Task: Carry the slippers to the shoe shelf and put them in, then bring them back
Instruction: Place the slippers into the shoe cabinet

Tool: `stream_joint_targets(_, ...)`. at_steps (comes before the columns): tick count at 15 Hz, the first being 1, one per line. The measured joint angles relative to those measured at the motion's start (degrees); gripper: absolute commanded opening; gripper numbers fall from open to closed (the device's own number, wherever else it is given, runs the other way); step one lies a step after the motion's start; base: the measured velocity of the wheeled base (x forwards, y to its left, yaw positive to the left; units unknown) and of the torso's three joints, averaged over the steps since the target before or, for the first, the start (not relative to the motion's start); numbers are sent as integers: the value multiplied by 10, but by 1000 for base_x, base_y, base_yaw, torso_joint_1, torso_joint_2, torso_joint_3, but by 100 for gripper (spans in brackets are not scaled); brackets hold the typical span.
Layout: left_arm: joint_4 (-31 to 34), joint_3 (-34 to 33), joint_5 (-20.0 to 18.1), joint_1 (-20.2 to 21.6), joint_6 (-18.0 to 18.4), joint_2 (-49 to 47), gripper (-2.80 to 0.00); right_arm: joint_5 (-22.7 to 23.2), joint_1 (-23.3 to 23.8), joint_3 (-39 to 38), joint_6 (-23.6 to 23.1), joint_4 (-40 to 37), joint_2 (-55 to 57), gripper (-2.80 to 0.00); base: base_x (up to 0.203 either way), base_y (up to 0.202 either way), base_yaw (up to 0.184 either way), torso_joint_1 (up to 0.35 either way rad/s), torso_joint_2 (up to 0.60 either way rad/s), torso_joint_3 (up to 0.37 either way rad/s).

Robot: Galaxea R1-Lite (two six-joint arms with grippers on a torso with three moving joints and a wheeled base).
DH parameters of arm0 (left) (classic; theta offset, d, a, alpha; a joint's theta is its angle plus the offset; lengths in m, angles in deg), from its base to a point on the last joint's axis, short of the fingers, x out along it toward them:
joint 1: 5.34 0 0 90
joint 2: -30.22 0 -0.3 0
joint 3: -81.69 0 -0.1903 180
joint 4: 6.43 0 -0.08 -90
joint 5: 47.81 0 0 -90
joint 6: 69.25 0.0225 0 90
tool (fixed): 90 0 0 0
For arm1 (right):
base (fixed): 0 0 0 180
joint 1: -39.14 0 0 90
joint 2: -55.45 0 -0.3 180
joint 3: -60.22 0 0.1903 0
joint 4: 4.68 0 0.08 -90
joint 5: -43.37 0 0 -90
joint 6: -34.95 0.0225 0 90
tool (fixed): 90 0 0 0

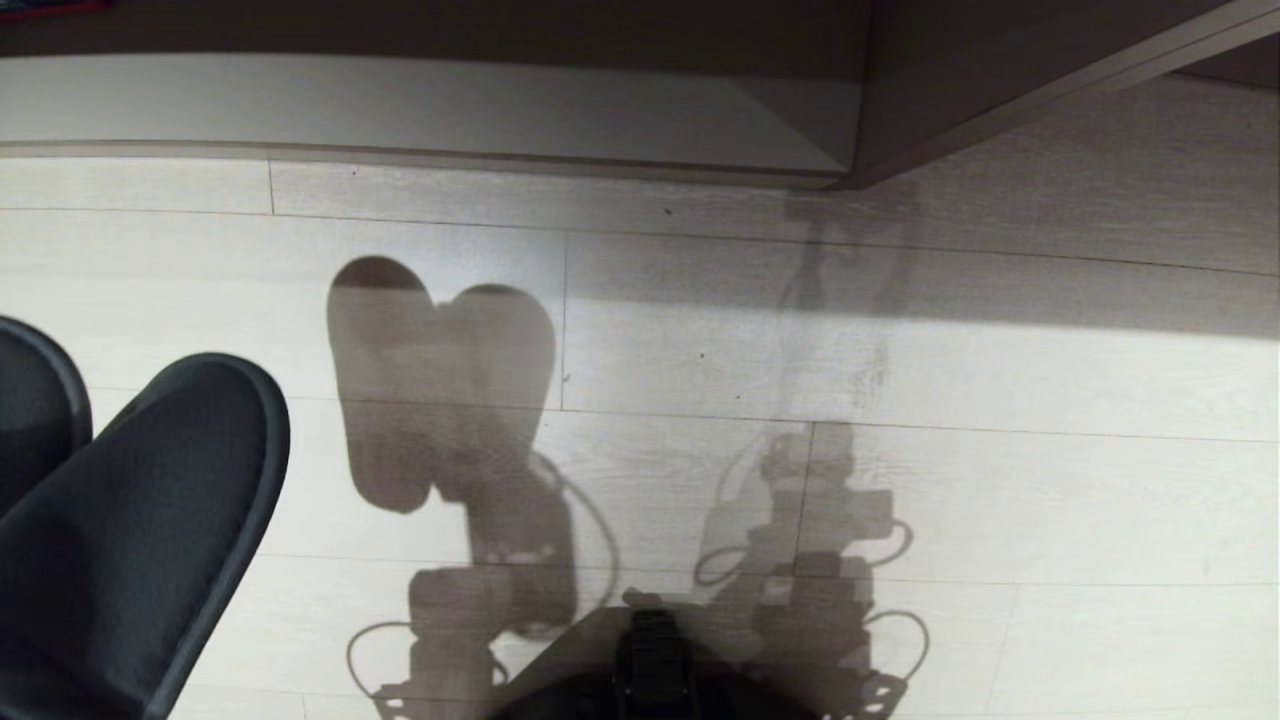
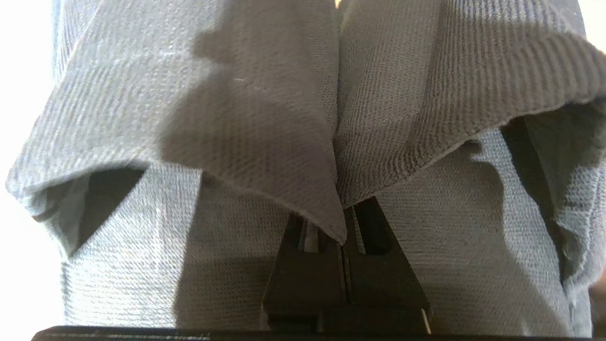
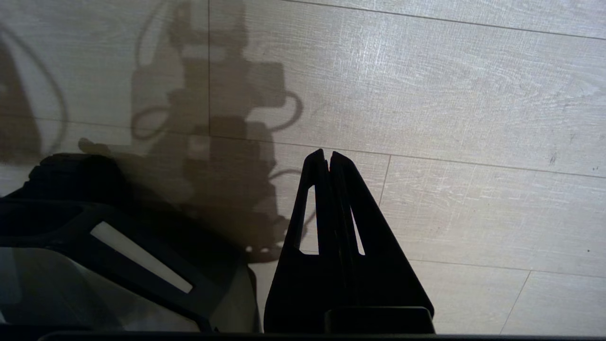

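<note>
Left gripper (image 2: 344,222) pinches inner edges of both slippers (image 2: 265,142), fingers pressed tight on fabric; pair hangs off tips, clear of pale plank floor (image 1: 1000,380). Right gripper (image 3: 328,158) pressed together, empty, high over floor. Taupe unit (image 1: 450,105) ahead of left pincer, across bare floor. Judged step: carrying leg, which direction unclear. Next move calls for a steady pinch; thin fabric may slip.

Bare pale wood-plank floor (image 1: 900,400) lies open ahead; the taupe laminate unit's low base (image 1: 430,110) blocks beyond, its recess perhaps passable.
</note>
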Motion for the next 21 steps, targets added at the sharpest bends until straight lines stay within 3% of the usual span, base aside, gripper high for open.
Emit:
stream_joint_targets(6, -337, 81, -4, 0, -1, -288, -280, 0, 0, 0, 0, 0, 0, -280, 0, 0, 0, 0, 0, 0)
stream_joint_targets(8, -407, 136, -10, 0, -1, -349, -280, 0, 0, 0, 0, 0, 0, -280, 0, 0, 0, 0, 0, 0)
stream_joint_targets(12, -420, 258, -55, -12, -11, -466, -280, 0, 0, 0, 0, 0, 0, -280, 0, 0, 0, 0, 0, 0)
stream_joint_targets(15, -423, 359, -68, -27, -20, -564, -280, 0, 0, 0, 0, 0, 0, -280, 0, 0, 0, 0, 0, 0)
stream_joint_targets(18, -419, 516, -79, -30, -24, -658, -280, 0, 0, 0, 0, 0, 0, -280, 0, 0, 0, 0, 0, 0)
stream_joint_targets(21, -374, 671, -103, -24, -25, -736, -280, 0, 0, 0, 0, 0, 0, -280, 0, 0, 0, 0, 0, 0)
